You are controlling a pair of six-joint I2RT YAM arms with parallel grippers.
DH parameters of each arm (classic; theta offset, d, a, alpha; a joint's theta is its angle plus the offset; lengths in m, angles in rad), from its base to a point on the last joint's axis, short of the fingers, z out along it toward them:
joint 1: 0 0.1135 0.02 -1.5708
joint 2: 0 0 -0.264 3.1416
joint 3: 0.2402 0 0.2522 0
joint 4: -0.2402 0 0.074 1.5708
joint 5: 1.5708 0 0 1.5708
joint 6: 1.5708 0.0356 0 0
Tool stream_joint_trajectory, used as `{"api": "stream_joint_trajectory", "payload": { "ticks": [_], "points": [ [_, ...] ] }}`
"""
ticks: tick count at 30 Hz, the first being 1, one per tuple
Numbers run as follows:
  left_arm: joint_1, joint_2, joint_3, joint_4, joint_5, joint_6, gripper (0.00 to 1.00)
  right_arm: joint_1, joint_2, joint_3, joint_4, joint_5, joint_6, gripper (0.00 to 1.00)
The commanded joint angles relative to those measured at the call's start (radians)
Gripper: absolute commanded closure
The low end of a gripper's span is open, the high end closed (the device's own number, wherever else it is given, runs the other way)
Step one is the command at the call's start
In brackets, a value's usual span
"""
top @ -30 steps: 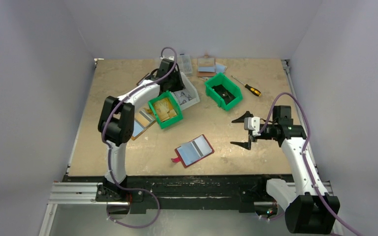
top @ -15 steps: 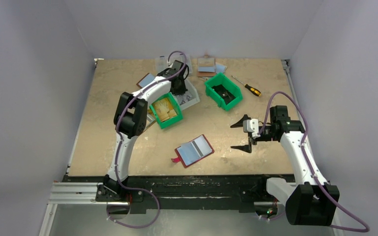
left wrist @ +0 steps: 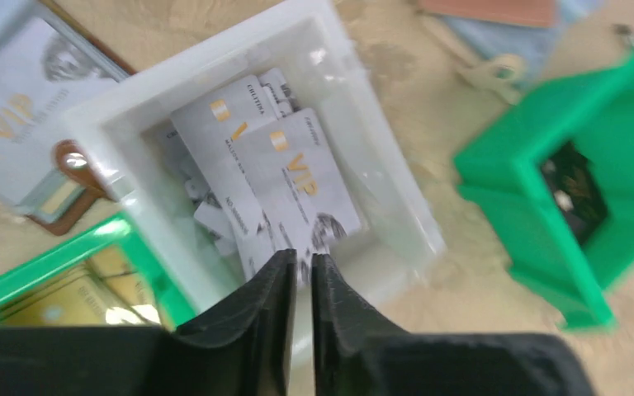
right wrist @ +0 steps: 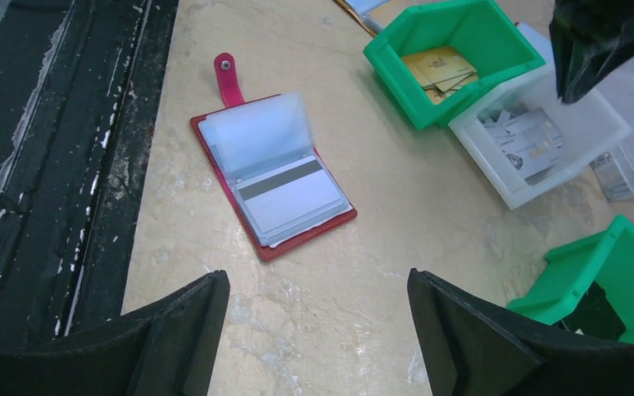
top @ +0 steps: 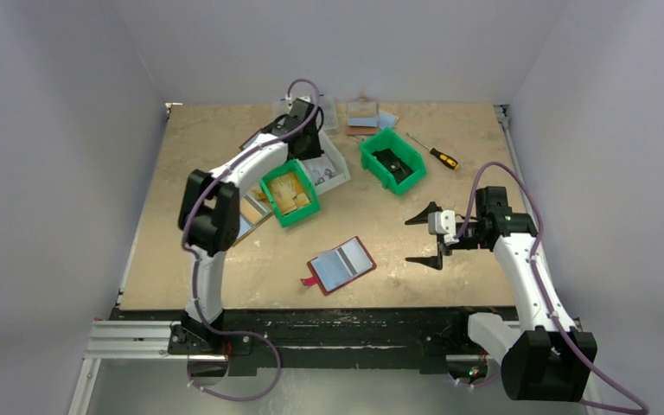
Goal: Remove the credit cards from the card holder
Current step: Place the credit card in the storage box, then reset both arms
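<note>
Centrally, the card holder (top: 341, 264) (right wrist: 274, 173) lies open and flat on the table, red tab toward the left. One card (top: 352, 256) (right wrist: 285, 194) with a dark band sits in its right panel under a clear sleeve. The right gripper (top: 424, 233) (right wrist: 315, 280) hangs to the right of the holder, apart from it, jaws spread wide and empty. The left gripper (top: 307, 143) (left wrist: 303, 262) is well beyond the holder, over a white bin (top: 337, 164) (left wrist: 363, 140). Its jaws are drawn almost together, leaving only a narrow slit, and nothing shows between them. Loose cards (left wrist: 297, 181) lie heaped in that bin, just below the fingertips. A green bin (top: 290, 192) of tan pieces stands between holder and white bin.
</note>
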Motion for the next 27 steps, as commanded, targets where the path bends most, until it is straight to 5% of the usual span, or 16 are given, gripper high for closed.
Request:
{"api": "stream_joint_trajectory", "payload": {
  "ticks": [1, 5, 13, 23, 27],
  "points": [
    [0.005, -0.366, -0.195, 0.25, 0.087, 0.113, 0.77, -0.012, -0.032, 0.034, 0.03, -0.042, 0.058, 0.12],
    [0.029, -0.611, -0.42, 0.35, 0.158, 0.139, 0.56, -0.033, -0.039, 0.037, 0.056, -0.041, 0.103, 0.12],
    [0.077, -1.022, -0.81, 0.328, 0.277, 0.219, 0.32, -0.045, -0.083, 0.024, 0.226, -0.004, 0.369, 0.11],
    [0.077, -1.367, -1.171, 0.363, 0.286, 0.338, 0.25, -0.083, -0.149, -0.027, 0.467, 0.087, 0.719, 0.11],
    [0.077, -1.372, -1.155, 0.344, 0.283, 0.371, 0.25, -0.131, -0.166, -0.055, 0.525, 0.115, 0.772, 0.1]
  ]
}}
